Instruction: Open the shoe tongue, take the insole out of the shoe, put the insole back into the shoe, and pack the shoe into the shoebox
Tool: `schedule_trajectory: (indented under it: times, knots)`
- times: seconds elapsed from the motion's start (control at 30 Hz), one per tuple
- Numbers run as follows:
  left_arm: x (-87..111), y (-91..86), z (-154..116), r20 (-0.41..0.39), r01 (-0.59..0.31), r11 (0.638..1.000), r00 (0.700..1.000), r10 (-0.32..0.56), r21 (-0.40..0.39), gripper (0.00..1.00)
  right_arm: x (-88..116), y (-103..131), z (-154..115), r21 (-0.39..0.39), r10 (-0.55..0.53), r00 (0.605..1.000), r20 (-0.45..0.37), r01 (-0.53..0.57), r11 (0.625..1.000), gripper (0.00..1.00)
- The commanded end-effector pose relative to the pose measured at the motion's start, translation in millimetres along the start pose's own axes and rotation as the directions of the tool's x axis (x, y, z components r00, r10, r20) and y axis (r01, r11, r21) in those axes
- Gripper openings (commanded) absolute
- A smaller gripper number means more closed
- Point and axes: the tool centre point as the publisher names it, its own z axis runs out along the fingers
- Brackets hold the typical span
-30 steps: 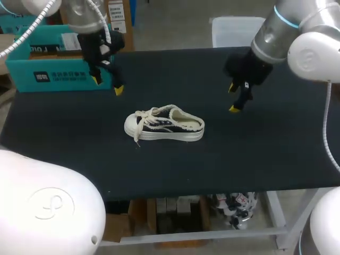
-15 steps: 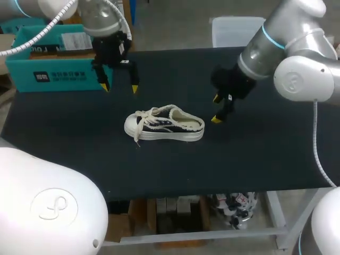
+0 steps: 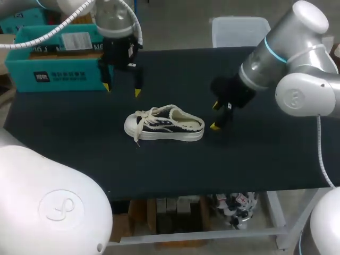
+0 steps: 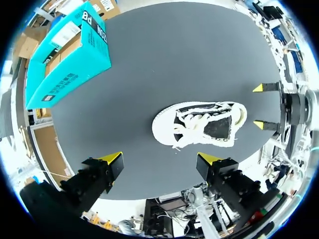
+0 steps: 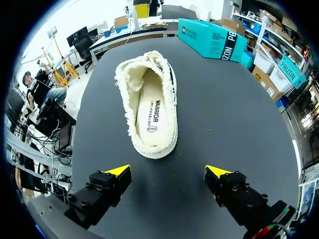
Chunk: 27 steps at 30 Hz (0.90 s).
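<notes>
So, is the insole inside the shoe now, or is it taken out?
Inside. The right wrist view looks down into the shoe and shows the insole lying flat on its bottom, from heel towards toe.

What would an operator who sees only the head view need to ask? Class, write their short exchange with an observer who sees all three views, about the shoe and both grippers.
Operator: Is the insole in place?
Observer: Yes, the insole lies flat inside the shoe, print upward.
Operator: Is my right gripper touching the heel?
Observer: No. The right gripper is open and sits short of the heel.
Operator: And the laces?
Observer: The left wrist view shows the laces bunched over the shoe's front, ahead of the open left gripper.
</notes>
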Motion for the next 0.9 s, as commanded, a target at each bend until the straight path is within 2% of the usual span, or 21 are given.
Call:
schedule_trajectory:
  times: [0.03,0.1,0.13,0.2,0.43,0.9]
  knots:
    - [11.0,5.1,13,-0.063,0.127,0.992,0.990,-0.125,0.026,1.00,8,-2,18,-0.024,0.004,1.000,0.008,-0.004,1.000,1.00]
    - [15.3,7.6,17,-0.070,0.124,0.991,0.990,-0.120,0.051,1.00,10,-3,25,-0.035,0.006,1.000,0.007,-0.005,0.999,1.00]
    - [16.4,7.1,17,-0.083,0.151,0.987,0.986,-0.146,0.058,1.00,11,-3,28,-0.049,0.008,1.000,0.001,-0.008,0.999,1.00]
    - [20.4,7.6,20,-0.091,0.143,0.988,0.986,-0.137,0.064,1.00,13,-2,32,-0.041,0.016,1.000,0.005,-0.016,0.999,1.00]
    - [34.1,8.9,26,-0.079,0.116,0.991,0.991,-0.110,0.070,1.00,11,3,38,-0.088,0.033,0.999,0.013,-0.032,0.996,1.00]
    - [42.0,4.9,35,-0.080,0.114,0.990,0.991,-0.108,0.077,1.00,13,15,58,-0.123,0.075,0.996,-0.039,-0.080,0.989,1.00]
